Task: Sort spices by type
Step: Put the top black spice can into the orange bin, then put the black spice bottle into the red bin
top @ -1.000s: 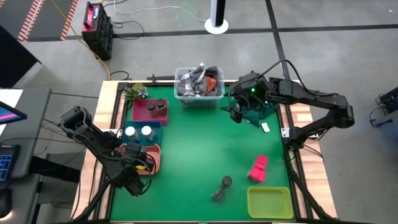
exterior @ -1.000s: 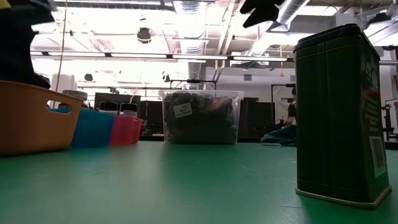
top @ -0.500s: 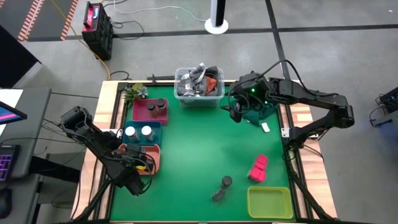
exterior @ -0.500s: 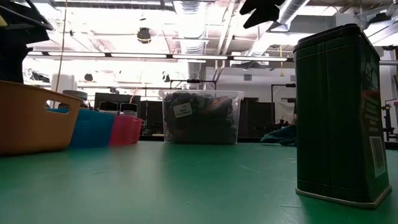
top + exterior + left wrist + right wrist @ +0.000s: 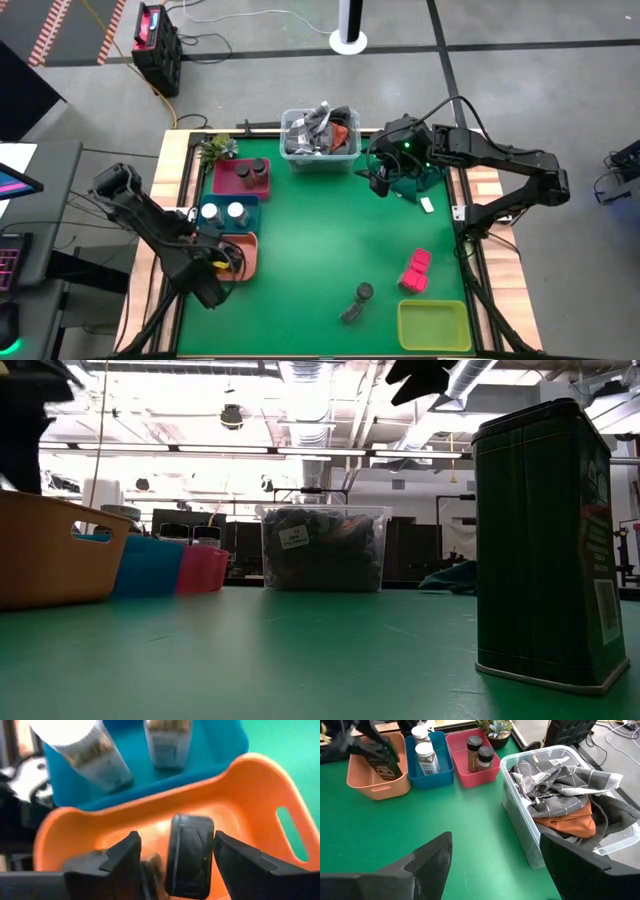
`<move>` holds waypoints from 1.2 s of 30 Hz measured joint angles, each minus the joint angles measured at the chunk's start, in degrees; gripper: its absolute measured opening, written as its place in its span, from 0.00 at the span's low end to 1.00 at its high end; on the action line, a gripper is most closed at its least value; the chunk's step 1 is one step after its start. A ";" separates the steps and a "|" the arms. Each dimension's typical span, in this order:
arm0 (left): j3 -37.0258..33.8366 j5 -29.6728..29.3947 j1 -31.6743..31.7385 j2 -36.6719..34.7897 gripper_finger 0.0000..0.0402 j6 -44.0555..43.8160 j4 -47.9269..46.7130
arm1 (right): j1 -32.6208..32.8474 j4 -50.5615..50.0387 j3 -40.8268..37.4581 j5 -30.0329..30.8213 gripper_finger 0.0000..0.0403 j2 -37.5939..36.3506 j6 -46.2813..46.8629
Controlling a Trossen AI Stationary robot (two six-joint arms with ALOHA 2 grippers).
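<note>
My left gripper [image 5: 175,855] is open over the orange tray [image 5: 248,255]. A dark grey tin [image 5: 190,850] stands in that tray between its fingers, and the right wrist view shows the same tin [image 5: 382,766] leaning. Two white-topped jars [image 5: 223,212] stand in the blue tray, and two dark jars [image 5: 250,172] in the red tray. On the green mat lie two pink blocks [image 5: 415,270], a dark round jar [image 5: 364,292] and a dark tin [image 5: 350,314]. My right gripper [image 5: 495,885] is open and hovers near the clear bin [image 5: 320,140]. My left gripper comes at the dark tin from above, with one finger on each side of its top [image 5: 192,827]. A gap shows beside one finger [image 5: 131,851]. The other finger [image 5: 235,851] stands right against the tin, and I cannot tell whether it touches.
A yellow tray [image 5: 433,325] sits at the near right corner. A teal cloth [image 5: 418,182] and a small white scrap [image 5: 427,205] lie under the right arm. A potted plant [image 5: 215,150] stands at the far left. In the low view a tall dark tin [image 5: 545,545] stands close by.
My left arm has drawn back a little toward the table's left edge, and its gripper has shifted slightly with it over the orange tray. The right arm has kept still.
</note>
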 joint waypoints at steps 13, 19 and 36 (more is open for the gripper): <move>7.05 -11.03 9.90 -10.20 0.59 35.96 6.35 | 0.00 -0.03 0.00 -0.29 0.81 0.00 -1.04; 9.58 -3.90 18.57 -10.31 0.58 66.30 29.55 | -0.13 -3.97 0.04 -4.88 0.81 0.00 -1.01; 18.12 14.43 33.27 1.62 0.58 77.94 39.71 | 13.59 -15.14 -5.10 -14.86 0.81 -1.59 -5.04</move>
